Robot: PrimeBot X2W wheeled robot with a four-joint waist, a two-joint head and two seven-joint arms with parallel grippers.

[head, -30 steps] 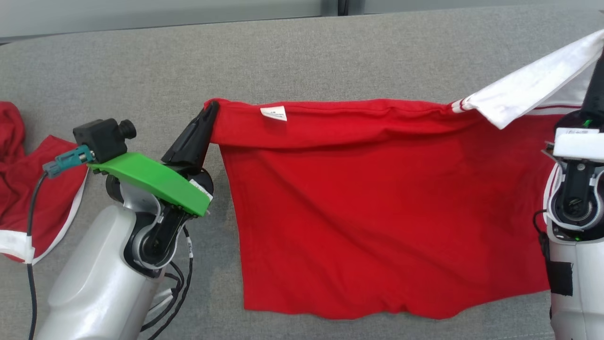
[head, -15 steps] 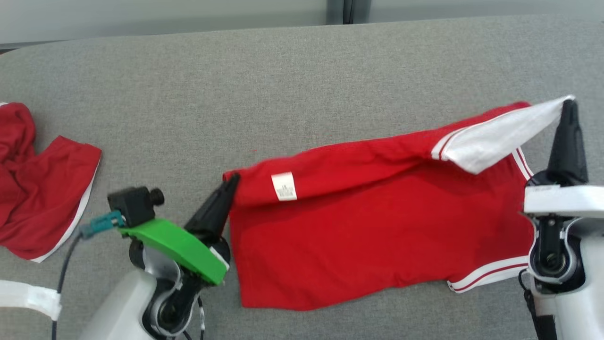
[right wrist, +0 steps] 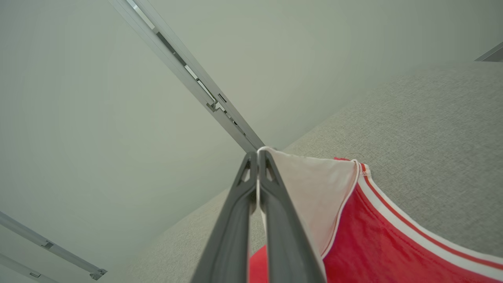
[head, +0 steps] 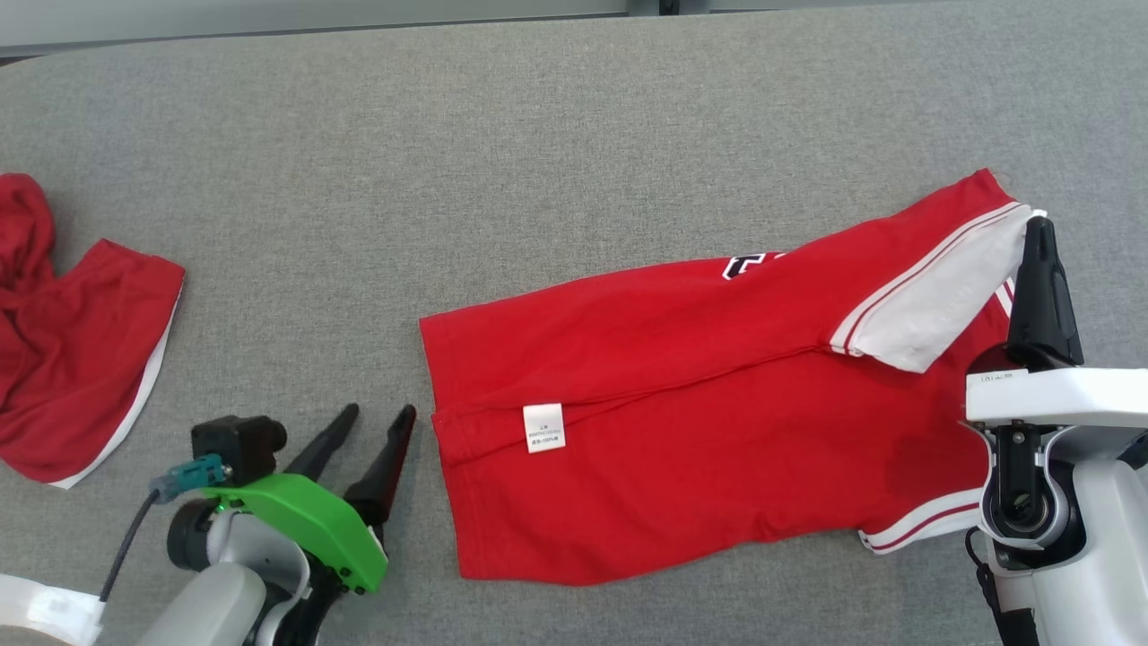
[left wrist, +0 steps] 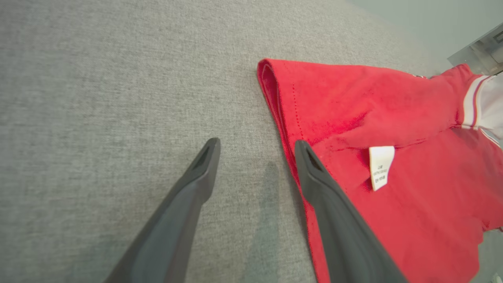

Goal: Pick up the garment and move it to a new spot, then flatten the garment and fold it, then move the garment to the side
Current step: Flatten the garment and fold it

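across a broad grey woven surface, which runs to the edges of the head view, a red garment lies spread right of centre, folded over itself lengthwise with soft creases; beyond the surface, the right wrist view shows a pale grey-green wall crossed by a slanting metal rail; a second red garment, trimmed in white, lies crumpled at the far left, cut off by the frame edge and well apart from the first; the left gripper sits at the lower left, its two dark fingers spread apart with nothing between them, just beside the garment's left hem; in the left wrist view one finger overlaps that hem, though whether it touches the cloth cannot be told; the right gripper stands at the garment's right end, its fingers pressed together and clamped on the edge of a white sleeve, which is lifted off the red body; white bands with a thin red stripe border the sleeve seam and the lower right hem; black-and-white lettering peeks out at the upper fold, mostly hidden and unreadable; a small white care label lies near the left hem, its print too small to read
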